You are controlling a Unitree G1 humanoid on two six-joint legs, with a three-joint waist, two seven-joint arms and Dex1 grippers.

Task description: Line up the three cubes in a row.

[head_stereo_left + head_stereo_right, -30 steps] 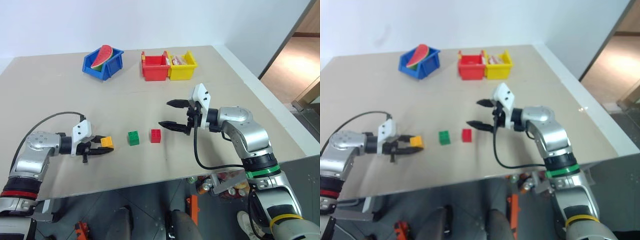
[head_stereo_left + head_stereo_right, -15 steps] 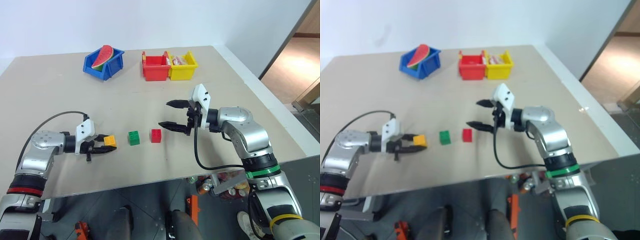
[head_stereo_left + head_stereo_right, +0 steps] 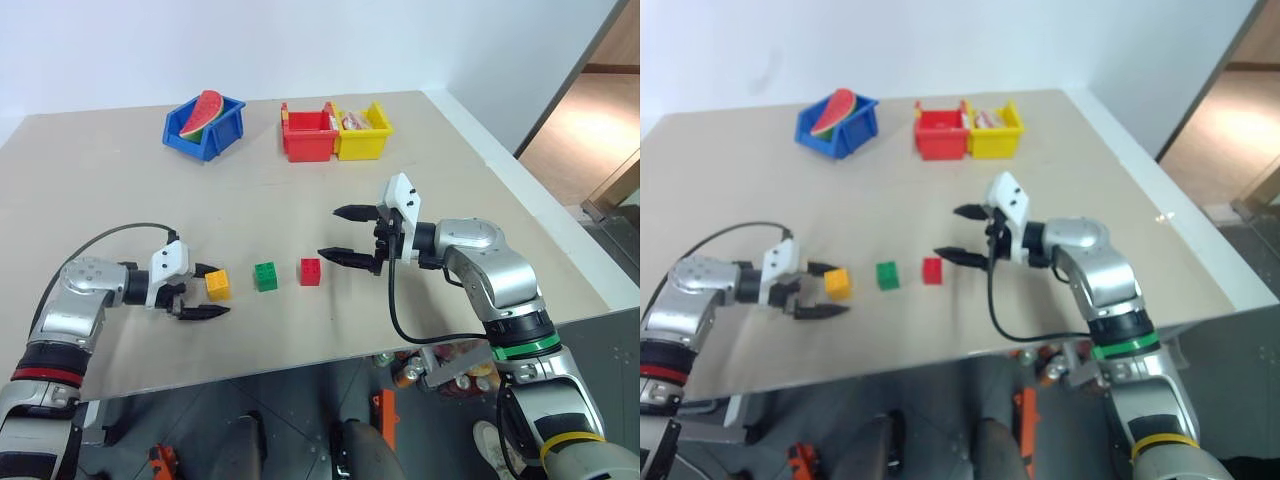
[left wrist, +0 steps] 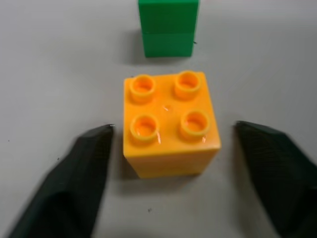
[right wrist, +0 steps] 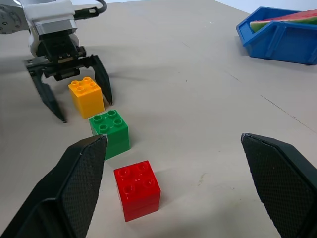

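Note:
The three cubes stand on the table in a row: a yellow-orange cube (image 3: 217, 284) at the left, a green cube (image 3: 265, 276) in the middle, a red cube (image 3: 311, 271) at the right. My left gripper (image 3: 207, 291) is open, its fingers on either side of the yellow-orange cube (image 4: 169, 123) with a gap on each side. My right gripper (image 3: 343, 234) is open above the table, just right of the red cube (image 5: 137, 189), holding nothing. The right wrist view also shows the green cube (image 5: 109, 131) and the yellow-orange cube (image 5: 86, 96) between the left gripper's fingers (image 5: 103, 77).
At the table's far side stand a blue bin (image 3: 205, 126) with a watermelon slice, a red bin (image 3: 309, 132) and a yellow bin (image 3: 364, 129). The table's front edge (image 3: 300, 362) runs close below the cubes. A black cable loops from each arm.
My left gripper has opened and let go of the yellow-orange cube, which now rests on the table left of the green one. The right arm has kept still.

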